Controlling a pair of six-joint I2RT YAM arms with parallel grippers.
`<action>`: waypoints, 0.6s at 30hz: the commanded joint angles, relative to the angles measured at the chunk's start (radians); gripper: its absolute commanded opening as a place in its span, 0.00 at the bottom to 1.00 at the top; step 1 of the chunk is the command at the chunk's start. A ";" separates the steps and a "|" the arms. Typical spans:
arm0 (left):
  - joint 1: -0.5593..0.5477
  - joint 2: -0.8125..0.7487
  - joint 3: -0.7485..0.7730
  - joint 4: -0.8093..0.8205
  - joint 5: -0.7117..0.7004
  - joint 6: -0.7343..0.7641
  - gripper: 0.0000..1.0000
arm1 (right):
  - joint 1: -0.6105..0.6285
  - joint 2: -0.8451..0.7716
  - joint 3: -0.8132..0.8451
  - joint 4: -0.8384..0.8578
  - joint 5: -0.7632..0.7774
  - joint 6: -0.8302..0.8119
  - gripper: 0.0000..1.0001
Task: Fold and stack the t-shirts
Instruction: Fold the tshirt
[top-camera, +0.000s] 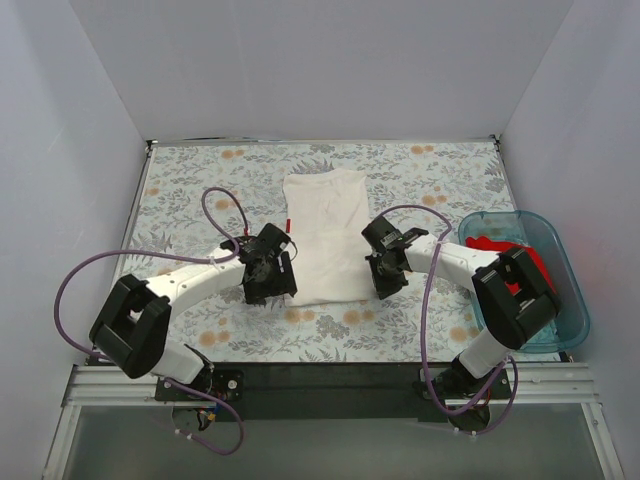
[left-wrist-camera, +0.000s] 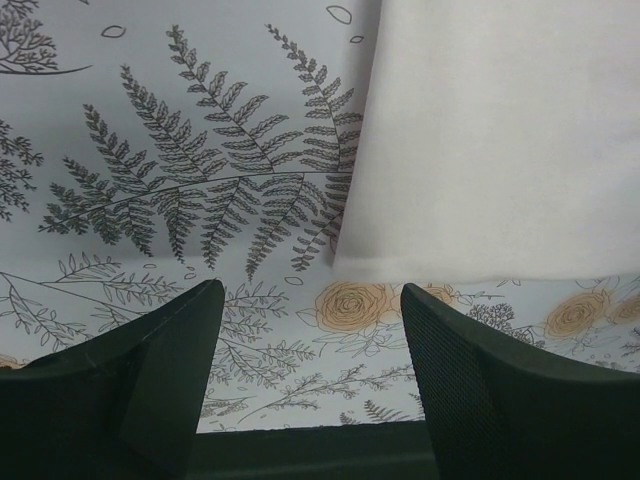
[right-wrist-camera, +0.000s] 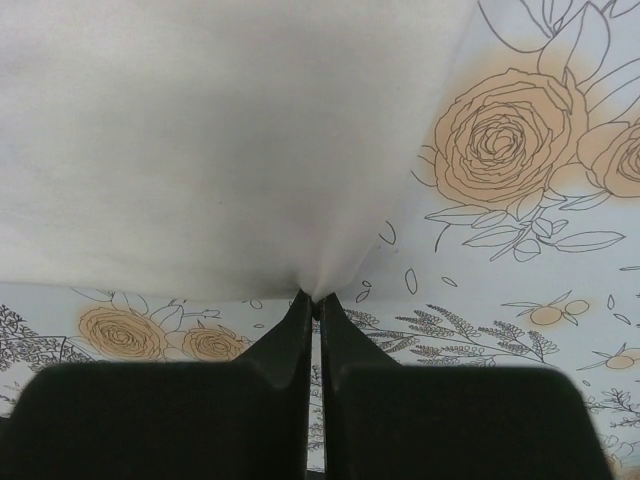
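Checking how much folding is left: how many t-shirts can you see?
2: the white t-shirt lies flat mid-table; the red t-shirt sits in the blue tub at right, partly hidden. Others may lie beneath.

Left arm (top-camera: 190, 283): stretched forward and inward from its base, forearm low, wrist tipped down
Left gripper (left-wrist-camera: 312, 300): aimed downward, jaws wide apart, nothing between them; both dark fingers (left-wrist-camera: 150, 370) in wrist view
Right arm (top-camera: 470, 262): elbow raised out to the right, forearm running inward, wrist tipped down
Right gripper (right-wrist-camera: 315, 305): jaws pressed together, pinching a corner of the white tee (right-wrist-camera: 200, 130)
The two grippers sit roughly level, well apart
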 joint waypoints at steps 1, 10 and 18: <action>-0.018 0.034 0.052 0.006 0.013 -0.018 0.70 | 0.009 0.099 -0.074 0.041 -0.028 -0.006 0.01; -0.076 0.134 0.095 -0.002 0.004 -0.053 0.46 | 0.008 0.076 -0.087 0.057 -0.042 -0.015 0.01; -0.099 0.226 0.115 -0.036 -0.007 -0.054 0.42 | 0.006 0.069 -0.089 0.061 -0.048 -0.020 0.01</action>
